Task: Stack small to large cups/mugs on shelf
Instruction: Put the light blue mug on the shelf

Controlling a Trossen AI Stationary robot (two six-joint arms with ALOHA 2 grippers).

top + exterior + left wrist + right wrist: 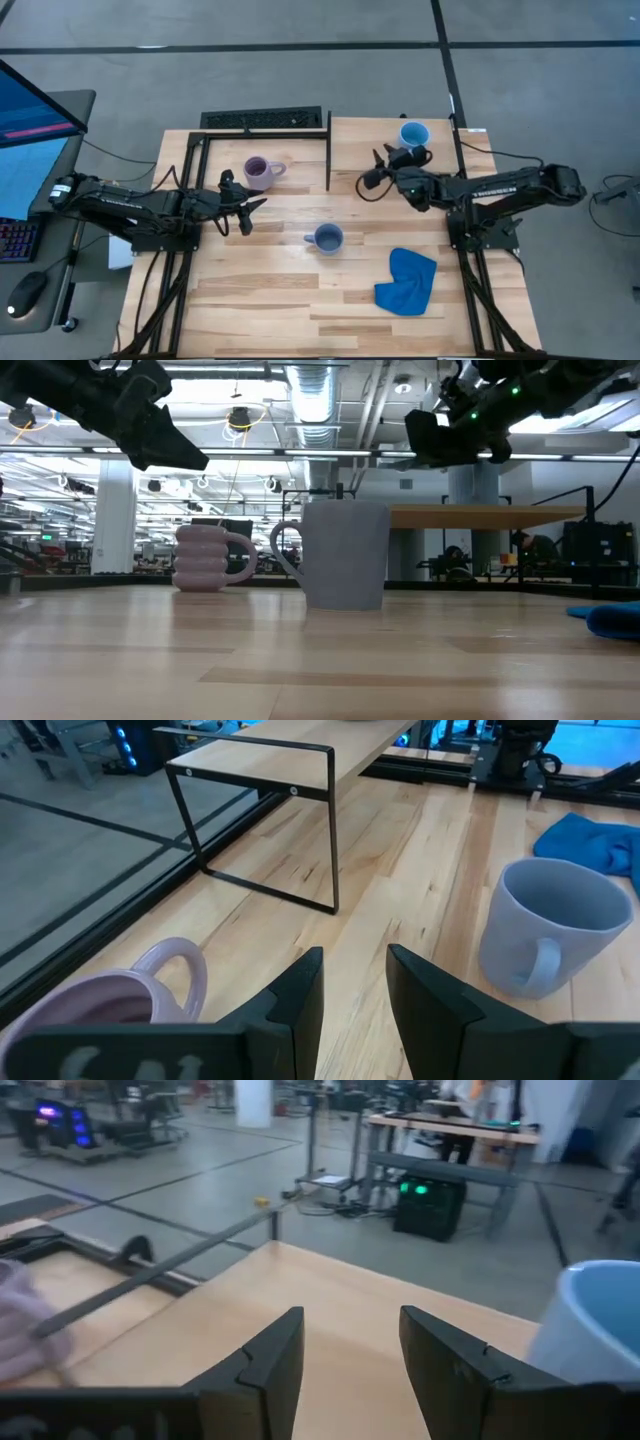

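A lilac mug (260, 172) (110, 1000) and a grey-blue mug (326, 238) (560, 925) stand upright on the plank table. A light blue mug (413, 134) (600, 1320) stands on the raised pale wood shelf (380, 140) (480, 515) at the far right. My left gripper (245, 205) (355, 955) hovers open above the table, just near of the lilac mug, with nothing between its fingers. My right gripper (375, 175) (350, 1315) is open over the shelf's near part, left of the light blue mug, and also holds nothing.
A blue cloth (408, 280) lies crumpled on the table at the near right. The shelf's black metal frame (330, 830) stands on the table between the lilac mug and the shelf. A black keyboard-like object (262, 119) lies at the far edge.
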